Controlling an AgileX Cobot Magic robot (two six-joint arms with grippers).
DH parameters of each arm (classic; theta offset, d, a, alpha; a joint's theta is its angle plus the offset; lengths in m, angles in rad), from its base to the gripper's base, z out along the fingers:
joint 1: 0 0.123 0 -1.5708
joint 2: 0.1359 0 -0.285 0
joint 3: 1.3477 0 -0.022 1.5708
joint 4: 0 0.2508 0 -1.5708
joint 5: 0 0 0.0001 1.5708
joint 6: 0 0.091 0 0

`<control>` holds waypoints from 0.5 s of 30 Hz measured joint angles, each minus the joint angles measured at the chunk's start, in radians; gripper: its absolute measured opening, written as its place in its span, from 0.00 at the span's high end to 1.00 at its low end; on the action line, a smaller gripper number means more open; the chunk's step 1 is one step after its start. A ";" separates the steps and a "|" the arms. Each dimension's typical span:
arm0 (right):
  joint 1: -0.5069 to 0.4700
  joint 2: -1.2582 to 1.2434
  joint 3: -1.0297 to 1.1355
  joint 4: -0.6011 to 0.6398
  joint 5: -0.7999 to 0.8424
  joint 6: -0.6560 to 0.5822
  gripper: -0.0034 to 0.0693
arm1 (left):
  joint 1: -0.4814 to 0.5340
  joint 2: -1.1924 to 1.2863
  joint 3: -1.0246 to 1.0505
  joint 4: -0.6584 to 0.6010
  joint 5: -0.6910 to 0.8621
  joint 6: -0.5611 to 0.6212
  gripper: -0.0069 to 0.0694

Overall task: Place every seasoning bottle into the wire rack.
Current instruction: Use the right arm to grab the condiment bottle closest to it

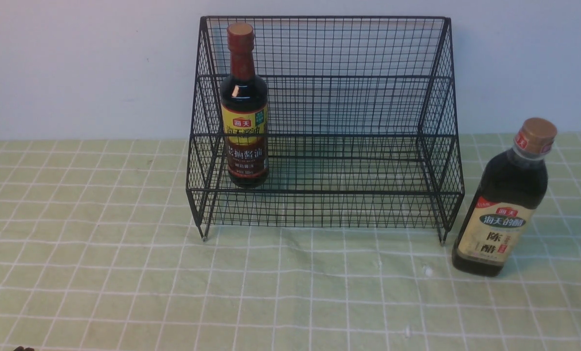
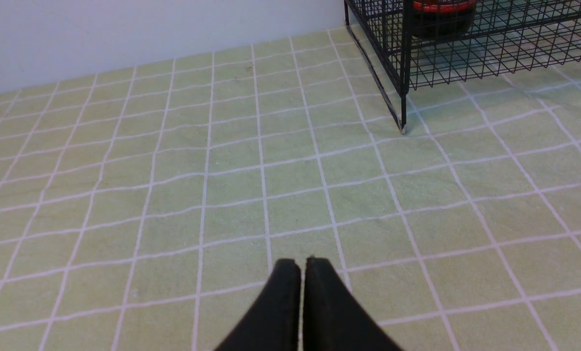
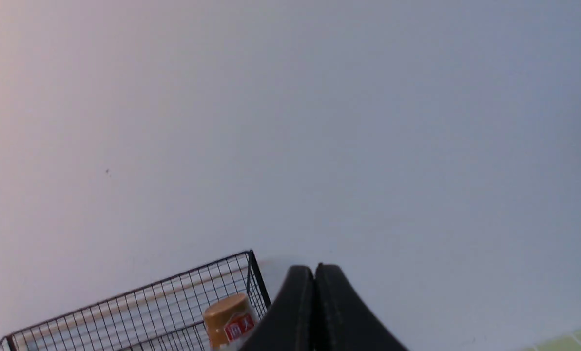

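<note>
Tan-cap bottle (image 1: 504,200) upright on table (image 1: 125,292), ahead of closed, empty right end effector (image 3: 314,269), the nearer one; left end effector (image 2: 302,265) closed, empty, well apart.

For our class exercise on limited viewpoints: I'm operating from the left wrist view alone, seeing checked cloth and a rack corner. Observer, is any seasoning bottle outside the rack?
Observer: Yes, the wider bottle with the tan cap stands on the cloth, right of the wire rack.
Operator: Is the right tool holding it?
Observer: No, the right tool is shut on nothing, not touching it.
Operator: And the bottle inside the rack?
Observer: The slim bottle stands upright at the rack's left end.
</note>
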 joint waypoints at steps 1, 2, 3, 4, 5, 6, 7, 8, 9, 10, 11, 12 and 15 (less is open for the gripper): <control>0.000 0.000 -0.016 -0.013 0.007 0.004 0.97 | 0.000 0.000 0.000 0.000 0.000 0.000 0.92; 0.000 0.006 -0.045 -0.037 0.020 0.009 0.97 | 0.000 0.000 0.000 0.000 0.000 0.000 0.92; 0.000 0.023 -0.080 -0.062 0.038 0.013 0.97 | 0.000 0.000 0.000 0.000 0.000 0.000 0.92; 0.000 0.050 -0.111 -0.082 0.065 0.020 0.97 | 0.000 0.000 0.000 0.000 0.000 0.000 0.92; 0.000 0.086 -0.151 -0.102 0.097 0.031 0.97 | 0.000 0.000 0.000 0.000 0.000 0.000 0.92; 0.000 0.120 -0.183 -0.121 0.127 0.043 0.97 | 0.000 0.000 0.000 0.000 0.000 0.000 0.92; 0.000 0.177 -0.230 -0.138 0.172 0.051 0.97 | 0.000 0.000 0.000 0.000 0.000 0.000 0.92; 0.000 0.177 -0.237 -0.141 0.172 0.052 0.97 | 0.000 0.000 0.000 0.000 0.000 0.000 0.92; 0.000 0.263 -0.288 -0.163 0.228 0.059 0.97 | 0.000 0.000 0.000 0.000 0.000 0.000 0.92; 0.000 0.308 -0.316 -0.176 0.252 0.061 0.97 | 0.000 0.000 0.000 0.000 0.000 0.000 0.92; 0.001 0.365 -0.349 -0.182 0.277 0.063 0.97 | 0.000 0.000 0.000 0.000 0.000 0.000 0.92; 0.002 0.411 -0.381 -0.186 0.293 0.062 0.97 | 0.000 0.000 0.000 0.000 0.000 0.000 0.92; 0.028 0.570 -0.464 -0.191 0.314 0.062 0.97 | 0.000 0.000 0.000 0.000 0.000 0.000 0.92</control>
